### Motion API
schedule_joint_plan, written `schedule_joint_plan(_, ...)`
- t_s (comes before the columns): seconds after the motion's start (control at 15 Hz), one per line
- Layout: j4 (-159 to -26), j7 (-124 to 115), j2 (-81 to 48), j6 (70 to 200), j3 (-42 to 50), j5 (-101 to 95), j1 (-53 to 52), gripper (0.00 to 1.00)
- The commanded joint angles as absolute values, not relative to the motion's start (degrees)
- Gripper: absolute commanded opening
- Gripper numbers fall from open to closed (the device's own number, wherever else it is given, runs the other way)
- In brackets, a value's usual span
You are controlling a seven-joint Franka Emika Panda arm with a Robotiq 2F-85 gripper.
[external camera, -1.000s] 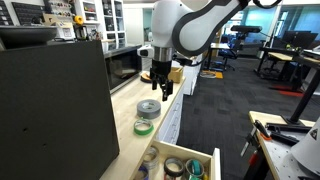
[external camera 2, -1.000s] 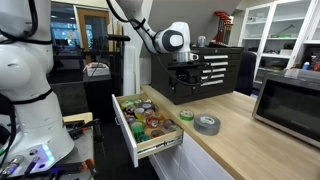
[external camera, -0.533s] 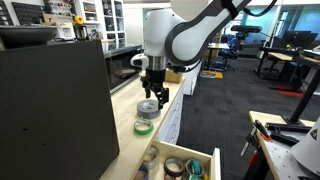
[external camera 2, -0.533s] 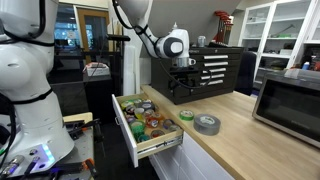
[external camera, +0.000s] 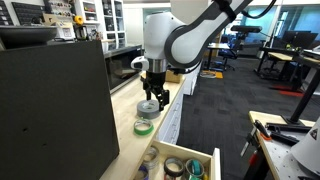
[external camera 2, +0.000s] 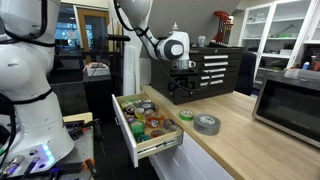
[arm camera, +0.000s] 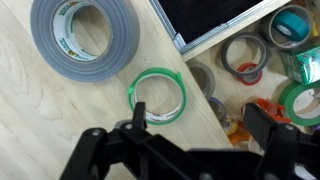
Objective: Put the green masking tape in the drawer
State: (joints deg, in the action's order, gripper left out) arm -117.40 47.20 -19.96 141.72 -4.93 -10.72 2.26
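**Gripper spread over green tape**

The jaws of the gripper (arm camera: pixel 180 140) are held wide apart. Below them the green masking tape (arm camera: pixel 156 72) is seen flat on the wooden counter (arm camera: pixel 40 120), ungripped, just beside the grey roll (arm camera: pixel 125 45) and near the open drawer (external camera 2: pixel 128 140).

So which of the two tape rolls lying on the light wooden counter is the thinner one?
The light-green ring of tape, a narrow flat band around a wide hole. The grey roll of tape beside it is clearly thicker and broader.
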Motion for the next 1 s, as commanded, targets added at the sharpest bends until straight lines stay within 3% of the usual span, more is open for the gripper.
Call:
schedule_joint_plan(0.0, -116.04, 48.12, -24.10, 142.60, -4.82, -11.71, 2.13, 1.00)
schedule_joint_plan(0.93, -105.07, 56.20, -37.78, 142.35, -6.45, -12.82, 2.78, 1.00)
